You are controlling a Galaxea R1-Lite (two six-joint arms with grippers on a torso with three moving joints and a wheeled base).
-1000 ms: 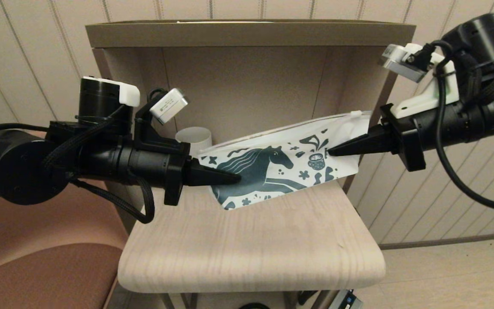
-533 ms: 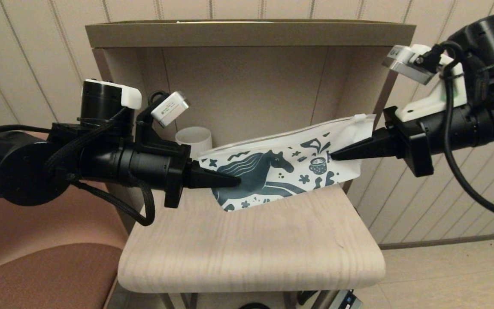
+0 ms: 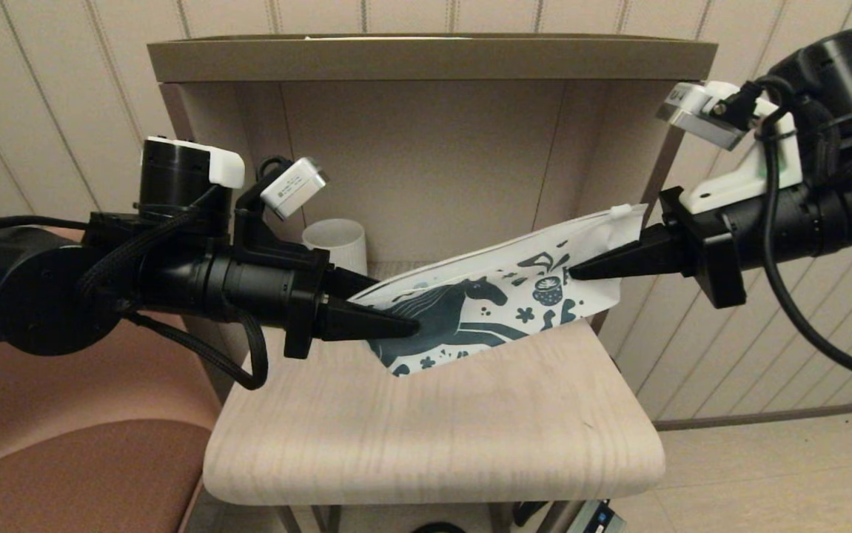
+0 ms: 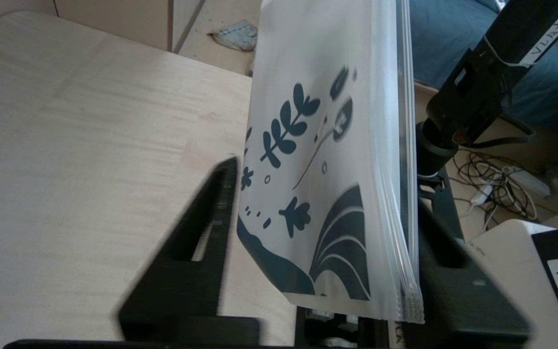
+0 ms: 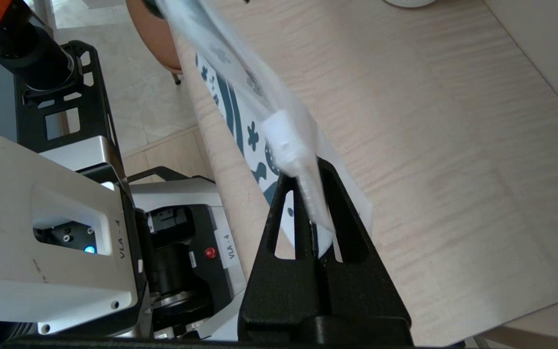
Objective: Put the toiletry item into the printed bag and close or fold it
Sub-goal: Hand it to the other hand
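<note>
Printed bag (image 3: 503, 292): hanging slantwise above the pale wood counter (image 3: 433, 437), high end toward the right arm, low end dipping near the counter by the left arm; dark teal horse, cup and flowers facing the head camera.

Zip slider (image 3: 620, 211): sitting at the upper corner on the bag's high end, just beside the right gripper.

Right gripper (image 5: 310, 194): pinching the bag's high end, jaws pressed tight together on the white film just behind the slider, holding that end up.

Left gripper (image 4: 315, 213): reaching in at the bag's low end, jaws standing apart on either side of the film, a gap showing on the counter side, contact on the zip-edge side hard to tell.

White ribbed mug (image 3: 335, 240): standing at the back of the counter, behind the left gripper, under the brown shelf (image 3: 433, 59).

Toiletry item: not showing in any view.
</note>
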